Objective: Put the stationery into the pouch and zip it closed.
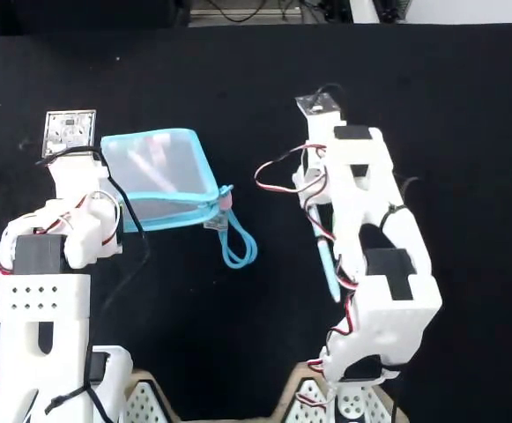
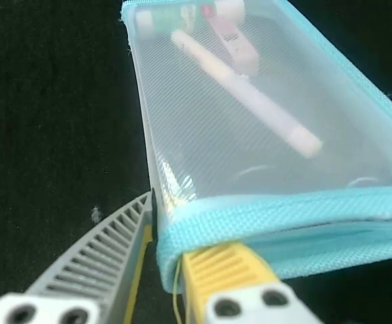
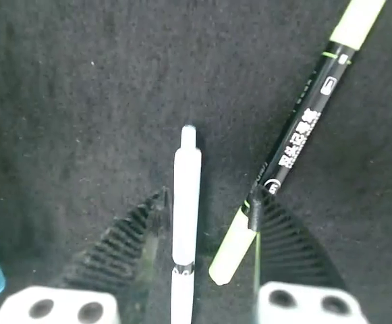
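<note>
Left pincer (image 2: 165, 229) clamped on pouch (image 2: 249, 135) corner; right pincer (image 3: 209, 202) apart, straddling white pen (image 3: 185, 196)

The pouch (image 1: 163, 176) lies on the table (image 1: 467, 106) before the left arm, one corner between the left gripper's (image 2: 165, 263) fingers, with stationery (image 2: 243, 94) inside it. Well to its right, a pen (image 3: 185, 196) lies between the right gripper's (image 3: 206, 223) spread fingers, with a marker (image 3: 297, 142) just beside it.

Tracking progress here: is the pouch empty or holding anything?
Not empty: through the pouch mesh, a pale pen and smaller pieces lie inside.
</note>
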`<state>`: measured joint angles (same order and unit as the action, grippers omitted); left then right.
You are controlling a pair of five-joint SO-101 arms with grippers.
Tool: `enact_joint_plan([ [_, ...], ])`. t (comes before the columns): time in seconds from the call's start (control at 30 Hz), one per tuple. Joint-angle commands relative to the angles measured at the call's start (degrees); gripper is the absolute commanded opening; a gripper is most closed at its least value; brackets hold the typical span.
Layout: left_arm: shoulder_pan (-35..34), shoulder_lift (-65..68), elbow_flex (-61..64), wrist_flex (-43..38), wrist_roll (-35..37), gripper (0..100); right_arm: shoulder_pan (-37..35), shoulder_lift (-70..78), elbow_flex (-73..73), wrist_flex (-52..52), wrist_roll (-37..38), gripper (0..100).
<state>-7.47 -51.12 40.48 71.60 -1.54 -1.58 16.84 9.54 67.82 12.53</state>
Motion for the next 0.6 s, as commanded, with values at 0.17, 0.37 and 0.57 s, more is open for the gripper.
enact_joint_plan([
  [0.17,-0.13,-0.62,-0.31,-0.26,-0.09,3,-5.45,-3.74,-0.84,-0.88,0.35,17.3],
  [0.37,-0.22,-0.62,-0.31,-0.26,-0.09,3,-4.57,-3.21,-0.48,-5.10,0.35,17.1],
  [0.57,-0.22,-0.62,-0.31,-0.26,-0.09,3,-2.37,2.24,-0.75,-7.21,6.24,17.1],
])
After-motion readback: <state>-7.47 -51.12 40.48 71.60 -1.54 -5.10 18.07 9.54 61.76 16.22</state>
